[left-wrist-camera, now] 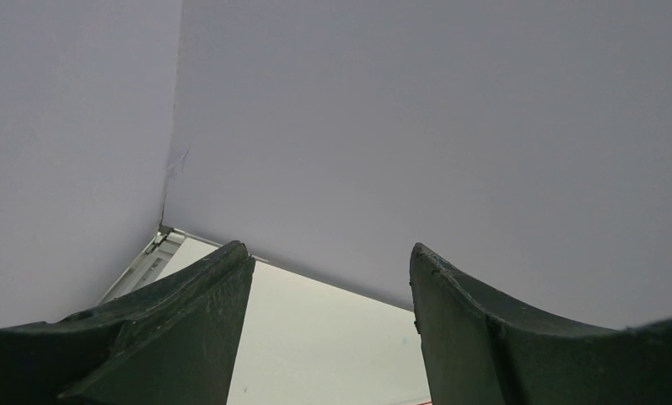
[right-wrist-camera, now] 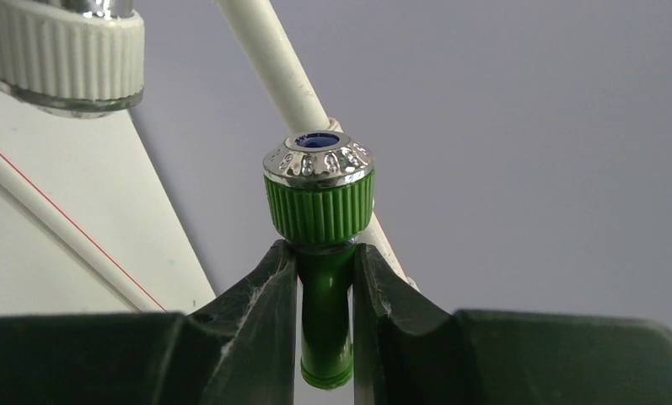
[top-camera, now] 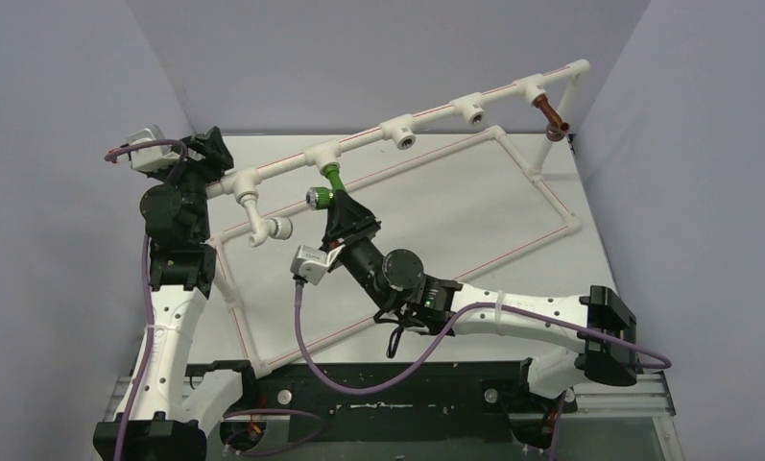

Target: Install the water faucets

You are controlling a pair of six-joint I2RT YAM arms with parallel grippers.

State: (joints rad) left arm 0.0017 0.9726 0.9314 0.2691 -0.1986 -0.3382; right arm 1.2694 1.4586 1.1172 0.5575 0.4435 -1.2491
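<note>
Green faucet (right-wrist-camera: pixel 319 211): hangs below the raised white rail (top-camera: pixel 436 117), stem up at a tee socket (top-camera: pixel 322 154), silver-rimmed end lower, toward the near side
Right tool (right-wrist-camera: pixel 325 253): mine, clamped on the green stem just under the ribbed collar, one finger on either side
Reddish-brown faucet (top-camera: pixel 554 115): under the last tee at the rail's far right end, well apart from the green one
White tap (top-camera: pixel 263 226): on the next tee to the left, near my right tool
Left tool (left-wrist-camera: pixel 328 253): fingers apart, holding nothing, by the rail's left end, facing the grey wall (left-wrist-camera: pixel 400 126)
Desk (top-camera: pixel 436 221): carries a flat rectangle of white pipe (top-camera: pixel 541 182) beneath the rail
</note>
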